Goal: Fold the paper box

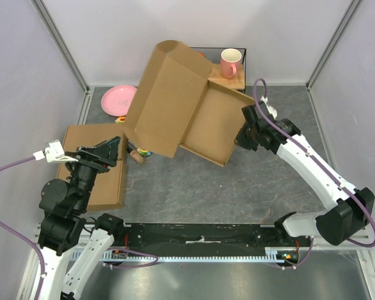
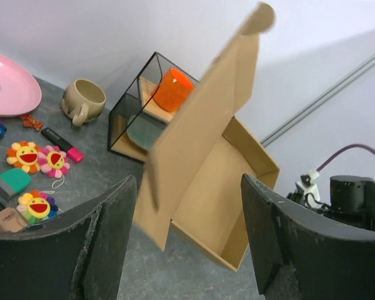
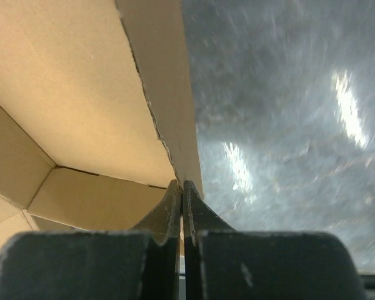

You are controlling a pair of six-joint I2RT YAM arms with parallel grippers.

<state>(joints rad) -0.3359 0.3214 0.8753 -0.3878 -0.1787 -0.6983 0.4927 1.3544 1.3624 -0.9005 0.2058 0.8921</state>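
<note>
The paper box (image 1: 175,100) is a brown cardboard tray tilted up off the grey table, with its big lid flap standing up and leaning left. My right gripper (image 1: 242,128) is shut on the tray's right side wall; the right wrist view shows the wall's edge pinched at the gripper (image 3: 182,186) with the box's inside (image 3: 81,94) to the left. My left gripper (image 1: 119,150) hangs open at the left, apart from the box and holding nothing. From the left wrist, the box (image 2: 200,156) shows beyond the gripper (image 2: 187,181), between its spread fingers.
Two flat brown boxes (image 1: 109,187) lie under my left arm. A pink plate (image 1: 119,99) lies at the back left. A wire shelf (image 2: 128,125) behind the box carries a pink mug (image 1: 230,62). A beige mug (image 2: 84,100) and flower toys (image 2: 28,155) lie on the table.
</note>
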